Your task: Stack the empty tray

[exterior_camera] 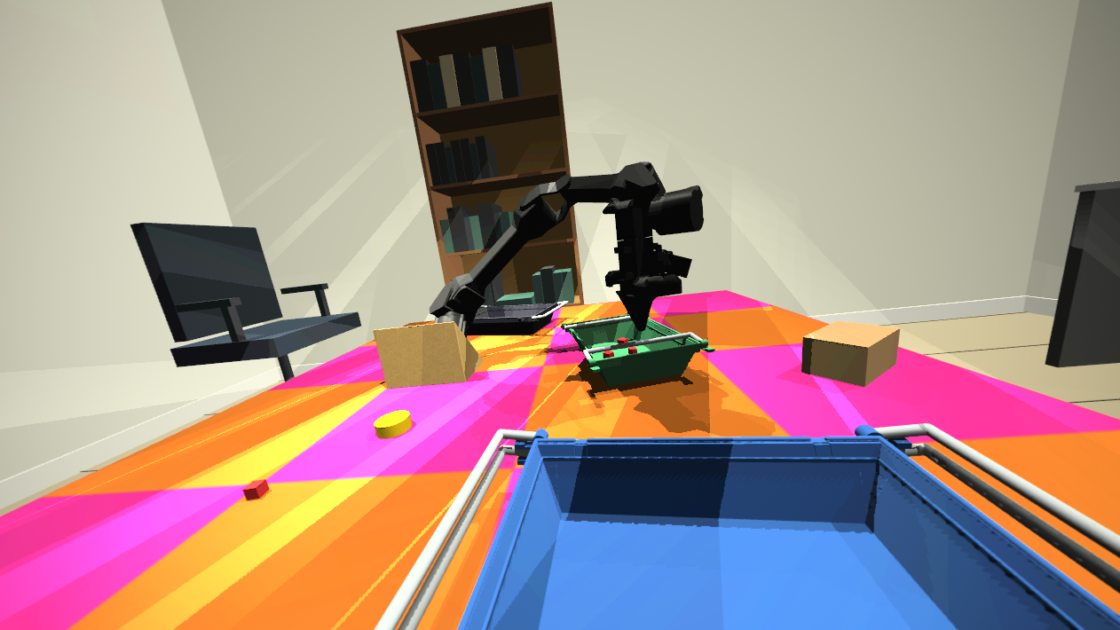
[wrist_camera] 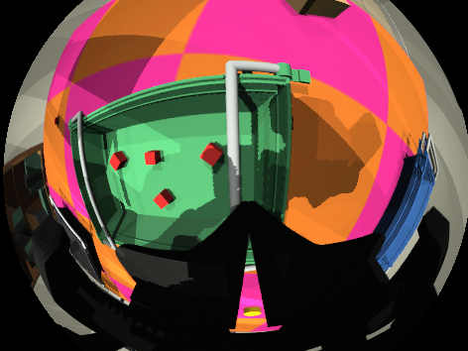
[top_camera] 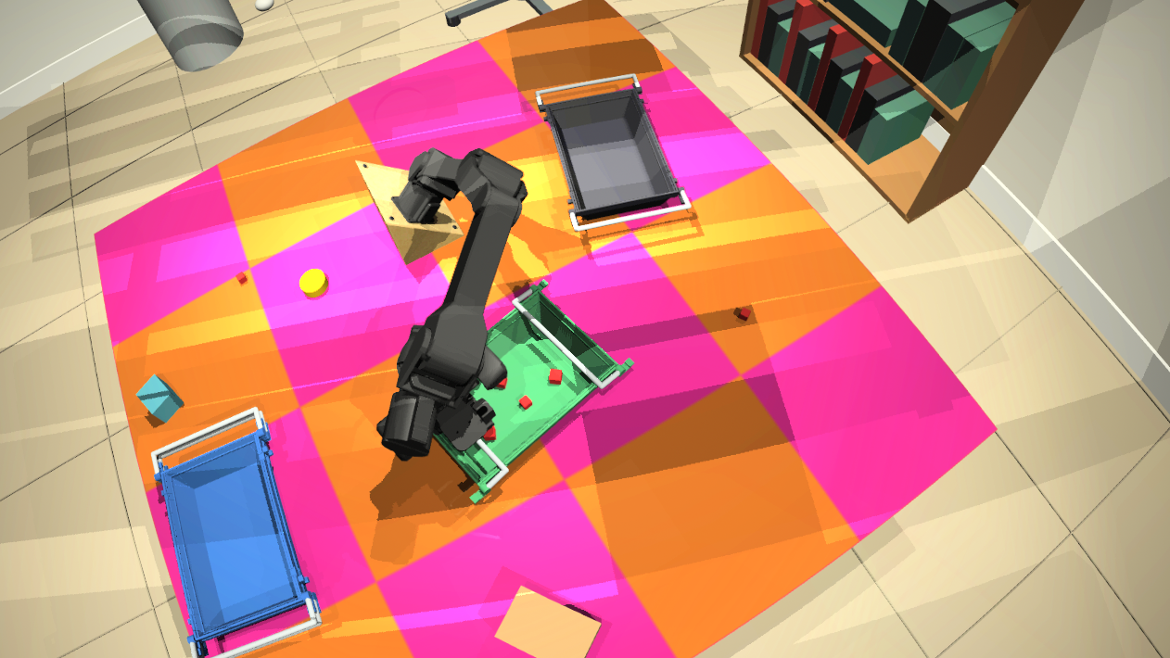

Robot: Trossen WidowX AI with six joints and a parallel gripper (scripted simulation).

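Note:
The green tray (top_camera: 515,347) (exterior_camera: 650,368) (wrist_camera: 164,129) holds several red blocks, one of them a red block (top_camera: 555,376) (wrist_camera: 153,158). Its far bar (top_camera: 564,347) (wrist_camera: 83,159) and its near bar (top_camera: 490,454) (exterior_camera: 653,342) (wrist_camera: 232,119) both lie inward across its top. My gripper (exterior_camera: 641,328) (wrist_camera: 248,207) is shut, with nothing seen between its fingertips. It points down at the near bar, whose rear part is hidden behind a finger in the wrist view. The blue tray (top_camera: 229,524) (exterior_camera: 705,563) and the dark grey tray (top_camera: 609,155) are empty, with their bars swung outward.
A yellow disc (top_camera: 313,283) (exterior_camera: 393,423) and a tan wedge (top_camera: 429,237) (exterior_camera: 422,356) stand left of the green tray. A teal block (top_camera: 159,398) lies near the blue tray. A cardboard box (top_camera: 548,626) (exterior_camera: 849,352) and loose red blocks (top_camera: 241,278) (top_camera: 743,313) also stand on the mat.

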